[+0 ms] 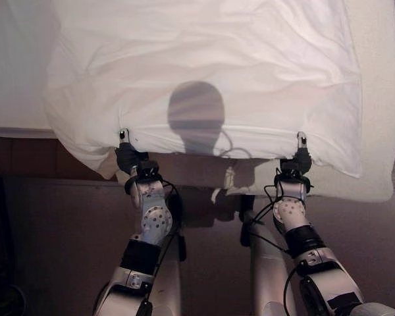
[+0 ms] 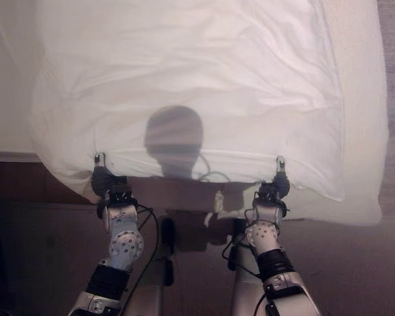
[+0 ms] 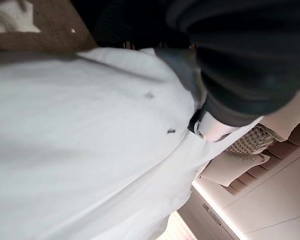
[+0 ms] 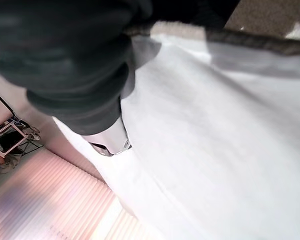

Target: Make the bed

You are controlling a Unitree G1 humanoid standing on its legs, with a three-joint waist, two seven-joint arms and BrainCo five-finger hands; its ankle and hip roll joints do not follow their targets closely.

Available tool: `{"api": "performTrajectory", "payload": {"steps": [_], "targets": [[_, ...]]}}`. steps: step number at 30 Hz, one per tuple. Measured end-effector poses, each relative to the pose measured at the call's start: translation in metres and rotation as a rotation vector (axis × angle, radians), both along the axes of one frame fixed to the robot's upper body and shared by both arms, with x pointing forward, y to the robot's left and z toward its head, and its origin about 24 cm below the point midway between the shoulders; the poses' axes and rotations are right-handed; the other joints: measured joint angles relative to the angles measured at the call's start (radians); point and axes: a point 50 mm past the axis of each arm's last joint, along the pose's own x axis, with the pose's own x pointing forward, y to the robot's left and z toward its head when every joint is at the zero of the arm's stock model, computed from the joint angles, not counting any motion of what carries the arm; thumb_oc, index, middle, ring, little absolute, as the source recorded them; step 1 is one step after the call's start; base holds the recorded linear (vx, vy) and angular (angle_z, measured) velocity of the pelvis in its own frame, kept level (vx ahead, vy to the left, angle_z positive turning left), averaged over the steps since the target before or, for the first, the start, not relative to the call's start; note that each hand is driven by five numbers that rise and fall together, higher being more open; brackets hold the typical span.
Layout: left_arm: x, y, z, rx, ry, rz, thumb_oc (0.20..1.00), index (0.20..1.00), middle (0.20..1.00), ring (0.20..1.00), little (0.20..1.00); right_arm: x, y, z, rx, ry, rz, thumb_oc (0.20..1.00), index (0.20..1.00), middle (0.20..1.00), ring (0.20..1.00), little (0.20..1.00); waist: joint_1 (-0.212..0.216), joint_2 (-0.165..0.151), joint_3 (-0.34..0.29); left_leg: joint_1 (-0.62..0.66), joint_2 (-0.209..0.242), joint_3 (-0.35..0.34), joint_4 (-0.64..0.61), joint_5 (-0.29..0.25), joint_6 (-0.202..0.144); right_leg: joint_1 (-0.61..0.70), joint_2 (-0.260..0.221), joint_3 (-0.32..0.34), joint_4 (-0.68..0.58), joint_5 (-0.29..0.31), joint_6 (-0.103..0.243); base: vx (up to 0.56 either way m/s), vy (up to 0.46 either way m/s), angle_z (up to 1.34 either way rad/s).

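Both hands pinch the duvet's near edge.
Left hand (image 1: 127, 155) and right hand (image 1: 300, 157) grip duvet (image 1: 204, 72) wide apart, likely to spread it flat over bed (image 1: 382, 99).

The white duvet (image 1: 204, 72) is cut off by the upper picture edge. At the duvet's near hem, fingertips of the left hand (image 1: 127, 155) and right hand (image 1: 300, 157) are visible, pinching the cloth. The bed (image 1: 382, 99) beneath the duvet is mostly covered.

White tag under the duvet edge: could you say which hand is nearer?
Right. The right hand grips the duvet closer to the tag; the left hand grips farther along.
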Motion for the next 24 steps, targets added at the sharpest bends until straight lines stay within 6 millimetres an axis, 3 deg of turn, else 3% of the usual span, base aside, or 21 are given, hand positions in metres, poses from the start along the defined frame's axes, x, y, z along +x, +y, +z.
{"api": "performTrajectory", "payload": {"steps": [2, 3, 4, 7, 8, 9, 10, 18, 24], "targets": [[-0.001, 0.002, -0.001, -0.004, 0.001, 0.005, 0.200, 0.200, 0.200, 0.200, 0.200, -0.008, 0.003, 0.013, 0.014, -0.080, 0.010, 0.200, 0.200, 0.200, 0.200, 0.200, -0.001, 0.005, 0.003, -0.001, 0.000, 0.000, 0.001, 0.000, 0.000, -0.001, 0.000, 0.000, 0.000, 0.000, 0.000, 0.00, 0.000, 0.00], [-0.001, 0.003, -0.004, -0.015, 0.003, 0.004, 0.272, 0.272, 0.272, 0.272, 0.272, -0.014, 0.004, 0.023, 0.021, -0.140, 0.019, 0.200, 0.200, 0.200, 0.200, 0.200, -0.001, 0.005, 0.003, -0.001, 0.000, 0.003, 0.007, 0.000, 0.000, 0.000, 0.000, 0.003, 0.002, 0.000, 0.000, 0.00, 0.000, 0.00], [-0.001, 0.004, -0.004, -0.028, -0.002, -0.004, 0.432, 0.432, 0.432, 0.432, 0.432, -0.018, 0.005, 0.030, 0.019, -0.183, 0.017, 0.200, 0.200, 0.200, 0.200, 0.200, -0.001, 0.005, 0.003, -0.001, 0.001, 0.011, 0.009, 0.000, 0.000, 0.000, 0.000, 0.004, 0.004, 0.000, 0.000, 0.00, 0.000, 0.00], [-0.001, 0.006, -0.006, -0.046, -0.008, -0.008, 0.485, 0.485, 0.485, 0.485, 0.485, -0.023, 0.007, 0.039, 0.015, -0.237, 0.019, 0.200, 0.200, 0.200, 0.200, 0.200, -0.003, 0.005, 0.003, 0.000, 0.003, 0.021, 0.014, 0.000, 0.000, -0.001, 0.000, 0.006, 0.009, 0.000, -0.001, 0.00, 0.000, 0.00], [0.000, 0.007, -0.007, -0.064, -0.010, -0.013, 0.564, 0.564, 0.564, 0.564, 0.564, -0.026, 0.008, 0.042, 0.011, -0.261, 0.027, 0.200, 0.200, 0.200, 0.200, 0.200, -0.002, 0.005, 0.003, 0.001, 0.003, 0.023, 0.015, 0.000, 0.000, -0.001, 0.001, 0.009, 0.010, 0.001, -0.001, 0.00, 0.000, 0.00], [0.000, 0.008, -0.008, -0.072, -0.008, -0.011, 0.740, 0.740, 0.740, 0.740, 0.740, -0.026, 0.009, 0.042, 0.004, -0.266, 0.029, 0.200, 0.200, 0.200, 0.200, 0.200, -0.003, 0.005, 0.003, 0.001, 0.003, 0.024, 0.016, 0.000, 0.000, -0.001, 0.001, 0.010, 0.012, 0.001, -0.001, -0.01, 0.007, -0.03], [0.000, 0.008, -0.008, -0.082, -0.012, -0.015, 1.000, 1.000, 1.000, 1.000, 1.000, -0.027, 0.009, 0.042, 0.003, -0.271, 0.032, 0.200, 0.200, 0.200, 0.200, 0.200, -0.004, 0.005, 0.003, 0.002, 0.003, 0.026, 0.018, -0.001, 0.000, -0.003, 0.001, 0.014, 0.013, 0.002, -0.003, 0.00, 0.000, 0.00], [0.007, 0.010, -0.021, -0.119, 0.026, -0.028, 1.000, 1.000, 1.000, 1.000, 1.000, -0.035, 0.022, 0.050, -0.016, -0.336, 0.088, 0.200, 0.200, 0.200, 0.200, 0.200, -0.020, 0.002, 0.001, -0.002, 0.003, 0.038, 0.026, -0.004, -0.004, -0.010, 0.003, 0.026, 0.017, 0.004, -0.004, -0.01, 0.007, -0.02], [0.014, 0.006, -0.020, -0.152, 0.019, -0.054, 1.000, 1.000, 1.000, 1.000, 1.000, -0.040, 0.026, 0.055, -0.019, -0.377, 0.113, 0.200, 0.200, 0.200, 0.200, 0.200, -0.034, -0.004, -0.001, -0.012, 0.005, 0.050, 0.030, -0.006, -0.006, -0.025, 0.005, 0.033, 0.018, 0.008, -0.006, 0.00, 0.002, -0.02]]}}
